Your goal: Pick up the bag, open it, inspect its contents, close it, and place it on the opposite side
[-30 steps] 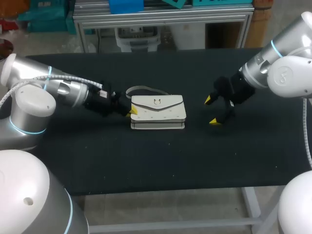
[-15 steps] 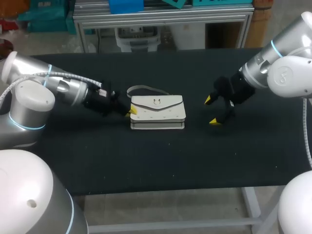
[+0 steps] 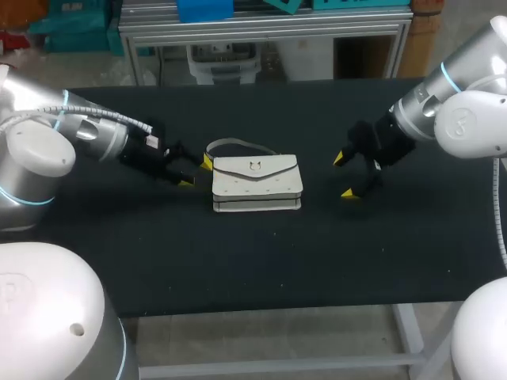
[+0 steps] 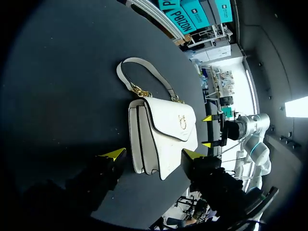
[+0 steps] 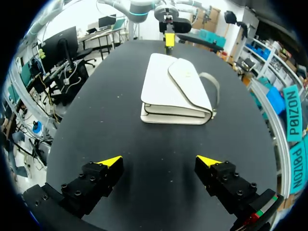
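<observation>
Bag (image 3: pixel 256 184) flat on table (image 3: pixel 238 261), just released; left claw (image 3: pixel 196 171), right claw (image 3: pixel 342 176) wide open, empty; handling apparently done

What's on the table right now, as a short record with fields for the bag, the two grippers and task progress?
bag: white, lying flat mid-table, flap shut, strap on the table behind it
left gripper: open, close at the bag's strap end, not gripping
right gripper: open, off the bag's other end, apart from it
progress: bag apparently handled and set down, just released by the left gripper
</observation>
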### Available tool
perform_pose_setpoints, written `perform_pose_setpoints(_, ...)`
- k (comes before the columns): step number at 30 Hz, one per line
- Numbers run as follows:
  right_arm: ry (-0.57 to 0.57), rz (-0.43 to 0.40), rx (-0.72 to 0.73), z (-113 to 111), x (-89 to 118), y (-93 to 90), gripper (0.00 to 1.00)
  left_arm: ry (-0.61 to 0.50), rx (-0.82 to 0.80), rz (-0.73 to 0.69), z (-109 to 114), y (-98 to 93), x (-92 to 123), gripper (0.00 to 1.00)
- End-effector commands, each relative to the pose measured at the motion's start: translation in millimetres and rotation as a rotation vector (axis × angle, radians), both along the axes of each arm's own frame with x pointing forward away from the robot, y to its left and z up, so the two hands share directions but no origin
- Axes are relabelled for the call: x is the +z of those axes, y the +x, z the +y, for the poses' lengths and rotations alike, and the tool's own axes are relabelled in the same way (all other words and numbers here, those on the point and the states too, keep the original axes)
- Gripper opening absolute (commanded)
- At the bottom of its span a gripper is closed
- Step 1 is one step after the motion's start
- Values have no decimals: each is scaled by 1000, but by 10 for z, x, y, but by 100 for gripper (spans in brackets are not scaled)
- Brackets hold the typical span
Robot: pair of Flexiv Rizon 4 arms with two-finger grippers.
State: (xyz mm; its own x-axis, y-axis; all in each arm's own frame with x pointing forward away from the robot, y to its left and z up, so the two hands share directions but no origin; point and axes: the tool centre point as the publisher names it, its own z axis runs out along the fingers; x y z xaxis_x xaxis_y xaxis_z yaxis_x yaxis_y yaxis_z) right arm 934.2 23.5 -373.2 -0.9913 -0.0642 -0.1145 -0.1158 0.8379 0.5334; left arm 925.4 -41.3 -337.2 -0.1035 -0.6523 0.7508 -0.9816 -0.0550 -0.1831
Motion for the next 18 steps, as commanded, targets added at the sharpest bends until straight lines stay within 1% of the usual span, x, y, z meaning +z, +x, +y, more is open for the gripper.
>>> perform_pose_setpoints(1, -42, -48, -26, 70, 153, -157, 100, 56, 4, -35, 234, -134, 371, 100)
perform_pose_setpoints(5, -67, -93, -27, 142, 292, -230, 100, 147, -74, -90, 274, -95, 511, 100)
perform_pose_setpoints(9, -101, -138, -22, 230, 408, -306, 100, 212, -95, -149, 294, -17, 607, 100)
perform_pose_setpoints(14, -134, -186, -13, 337, 521, -391, 100, 255, -177, -212, 302, 47, 686, 100)
perform_pose_setpoints(16, -139, -198, -12, 378, 550, -419, 100, 264, -210, -249, 297, 59, 705, 100)
perform_pose_setpoints(18, -146, -206, -10, 407, 559, -436, 100, 271, -277, -311, 288, 46, 734, 100)
